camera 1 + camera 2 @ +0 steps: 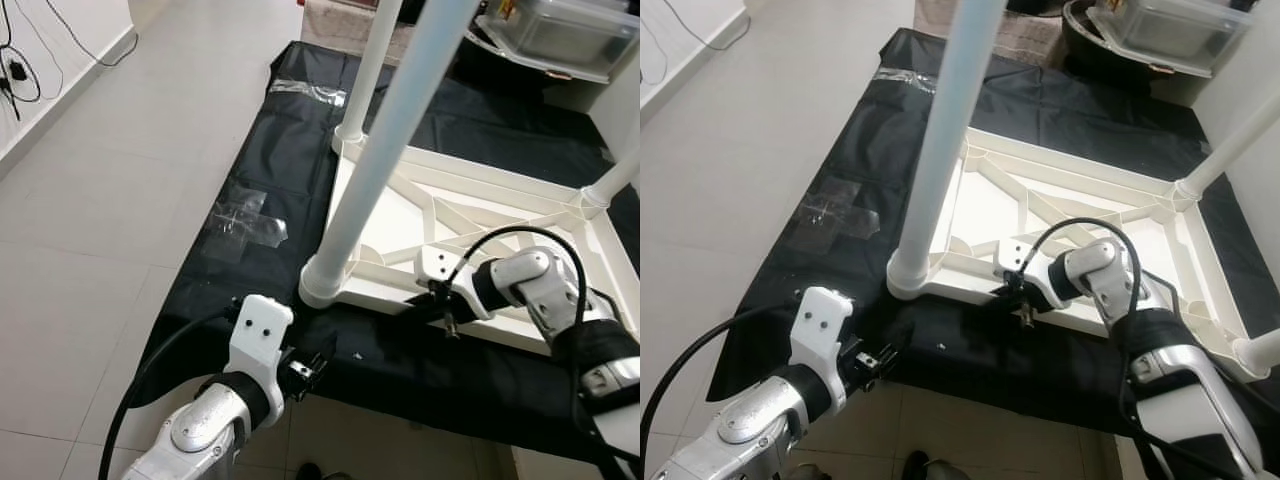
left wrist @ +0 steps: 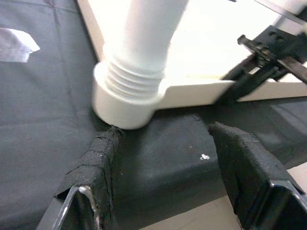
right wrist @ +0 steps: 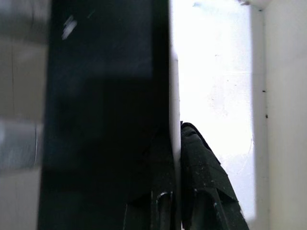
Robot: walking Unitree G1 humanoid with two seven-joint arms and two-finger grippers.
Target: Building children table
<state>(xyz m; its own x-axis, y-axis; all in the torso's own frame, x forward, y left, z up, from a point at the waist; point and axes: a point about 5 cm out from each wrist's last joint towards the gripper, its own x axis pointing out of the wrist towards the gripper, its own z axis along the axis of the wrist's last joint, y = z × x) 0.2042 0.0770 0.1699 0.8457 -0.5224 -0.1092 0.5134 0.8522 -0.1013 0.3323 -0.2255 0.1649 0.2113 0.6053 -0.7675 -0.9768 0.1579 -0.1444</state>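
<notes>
A white plastic children's table lies upside down on a black sheet. Its legs stick up, and the nearest leg is threaded into the corner socket. My left gripper rests open on the sheet just in front of that socket, with nothing between its fingers. My right gripper is shut on the table's near rim, one finger on each side of the thin white edge.
Two more legs rise at the far left and right corners. Clear tape patches stick to the sheet. A plastic bin stands at the back right. Cables lie by the left wall, beside pale floor tiles.
</notes>
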